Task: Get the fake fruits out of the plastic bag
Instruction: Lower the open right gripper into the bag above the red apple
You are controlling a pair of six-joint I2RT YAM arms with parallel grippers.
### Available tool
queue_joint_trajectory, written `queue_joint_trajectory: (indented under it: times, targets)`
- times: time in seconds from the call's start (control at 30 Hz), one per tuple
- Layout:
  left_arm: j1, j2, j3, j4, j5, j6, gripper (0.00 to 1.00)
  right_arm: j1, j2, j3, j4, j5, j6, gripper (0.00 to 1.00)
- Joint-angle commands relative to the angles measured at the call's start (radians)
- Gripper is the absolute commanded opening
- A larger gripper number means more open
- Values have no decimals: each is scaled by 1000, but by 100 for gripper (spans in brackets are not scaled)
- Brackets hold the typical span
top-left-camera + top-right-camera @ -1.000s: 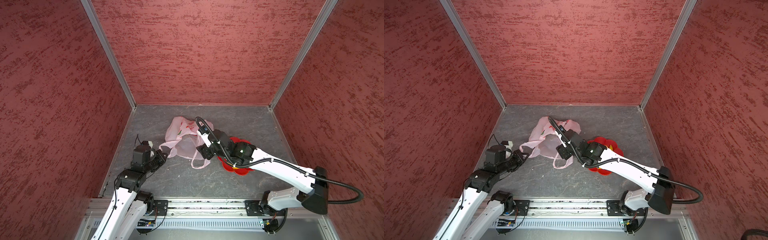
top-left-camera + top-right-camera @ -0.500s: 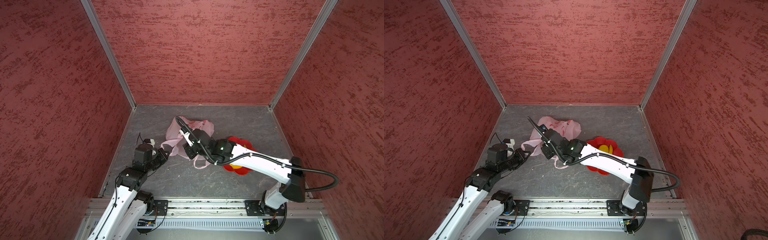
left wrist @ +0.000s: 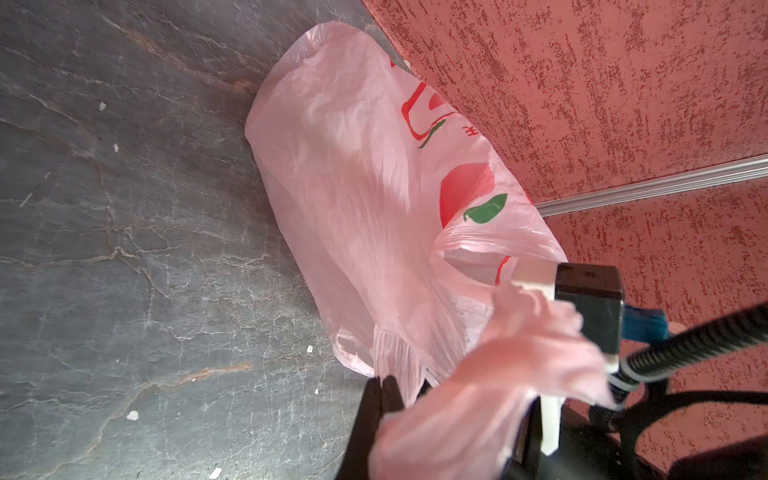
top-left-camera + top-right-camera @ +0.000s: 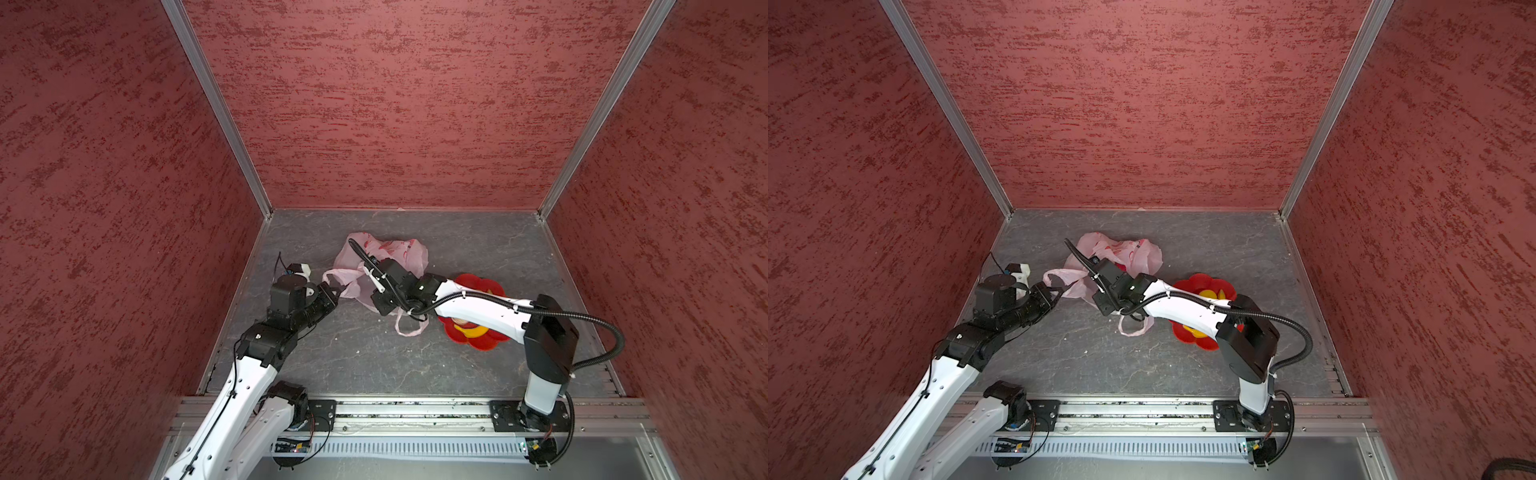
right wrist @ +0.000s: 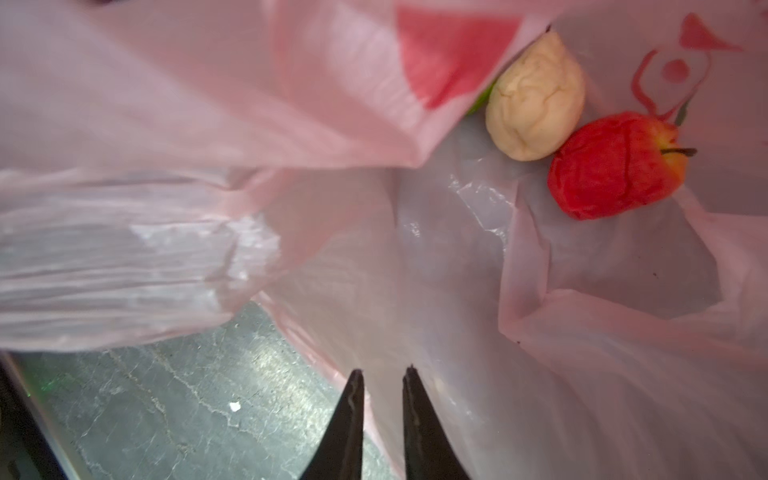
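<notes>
- Bag [image 4: 399, 253] lies crumpled in both top views [image 4: 1133, 253]. The left gripper [image 4: 334, 291] is at one handle loop, and the right arm [image 4: 478, 307] reaches over the bag's mouth. A red dish [image 4: 478, 282] holding a yellow banana [image 4: 469, 331] sits just beside the bag.
- From the left wrist I see the left gripper [image 3: 382, 380] pinched tight on a twisted handle of the bag [image 3: 353, 187].
- From the right wrist I see the right gripper [image 5: 384, 370] at the bag's mouth, its fingers a narrow gap apart. I can make out nothing held between them. Deeper inside the bag, a pale lumpy fruit [image 5: 536, 95] touches a red apple [image 5: 615, 166].
</notes>
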Motion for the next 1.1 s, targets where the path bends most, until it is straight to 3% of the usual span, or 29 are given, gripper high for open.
queue_joint_trajectory:
  times: [0.0, 0.33, 0.57, 0.8, 1.07]
  targets:
    - [11, -4, 27, 30, -24, 23, 0, -6, 16, -14, 21, -26, -31, 19]
    - [31, -18, 45, 31, -19, 38, 0, -43, 83, -3, 16, -41, -51, 19]
    - [31, -68, 19, 24, -1, 43, 0, -76, 164, 89, 4, -17, -44, 21]
    - [31, -112, -18, -9, 52, 64, 0, -95, 240, 200, 29, -10, 19, 25]
    - [31, -158, -80, -34, 89, 68, 0, -95, 292, 232, 130, 67, 195, 40]
